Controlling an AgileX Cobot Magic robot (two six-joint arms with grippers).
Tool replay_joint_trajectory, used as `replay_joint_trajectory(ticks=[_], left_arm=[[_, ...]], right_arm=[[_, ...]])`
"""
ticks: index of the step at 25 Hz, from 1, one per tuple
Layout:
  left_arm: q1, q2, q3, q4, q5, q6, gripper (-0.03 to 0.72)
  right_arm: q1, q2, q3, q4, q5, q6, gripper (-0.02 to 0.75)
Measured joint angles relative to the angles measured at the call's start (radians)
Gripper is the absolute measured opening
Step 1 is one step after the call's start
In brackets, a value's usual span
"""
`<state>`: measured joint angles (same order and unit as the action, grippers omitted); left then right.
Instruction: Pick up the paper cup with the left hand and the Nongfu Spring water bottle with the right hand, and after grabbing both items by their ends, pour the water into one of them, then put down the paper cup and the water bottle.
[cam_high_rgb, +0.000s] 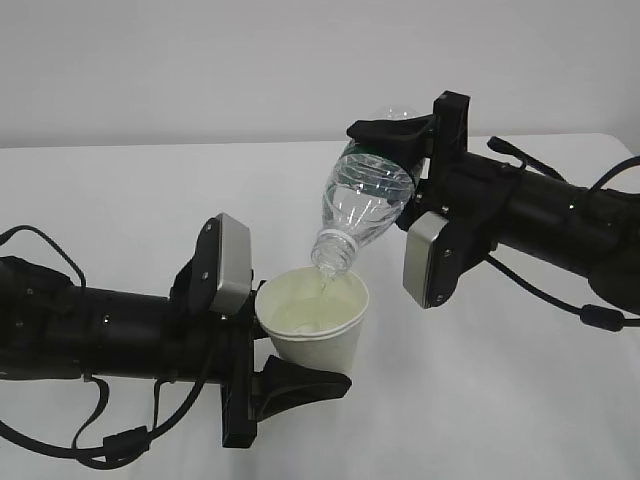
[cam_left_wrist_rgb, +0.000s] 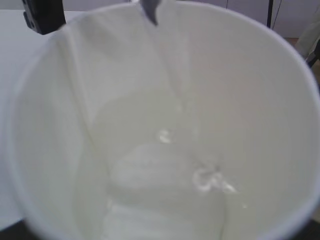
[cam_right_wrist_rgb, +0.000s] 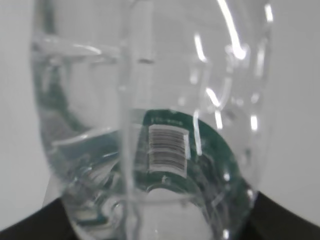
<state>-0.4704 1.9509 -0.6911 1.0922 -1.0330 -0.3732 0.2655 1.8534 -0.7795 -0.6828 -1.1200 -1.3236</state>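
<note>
My left gripper (cam_high_rgb: 292, 352) is shut on the paper cup (cam_high_rgb: 318, 330) and holds it upright above the table. The Nongfu Spring water bottle (cam_high_rgb: 366, 196) is tilted neck down, its mouth just over the cup's rim. My right gripper (cam_high_rgb: 398, 165) is shut on the bottle's base end. Water (cam_high_rgb: 372, 182) lies in the bottle's lower side, and a thin stream falls into the cup. In the left wrist view the cup's inside (cam_left_wrist_rgb: 240, 100) fills the frame, with a pool of water (cam_left_wrist_rgb: 165, 185) at the bottom. The right wrist view is filled by the bottle (cam_right_wrist_rgb: 150, 75) and its green label (cam_right_wrist_rgb: 210, 150); the fingers show at the bottom corners.
The white table (cam_high_rgb: 150, 190) stretches behind and under both arms, against a pale wall. Cables hang from the left arm (cam_high_rgb: 70, 330) and the right arm (cam_high_rgb: 560, 215).
</note>
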Motion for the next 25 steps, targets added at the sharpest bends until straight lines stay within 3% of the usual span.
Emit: replay_joint_trajectory(ticks=[25], left_arm=[[0.0,0.0,0.0,0.002,0.019,0.0,0.435]], right_arm=[[0.0,0.0,0.0,0.002,-0.005,-0.004,0.411]])
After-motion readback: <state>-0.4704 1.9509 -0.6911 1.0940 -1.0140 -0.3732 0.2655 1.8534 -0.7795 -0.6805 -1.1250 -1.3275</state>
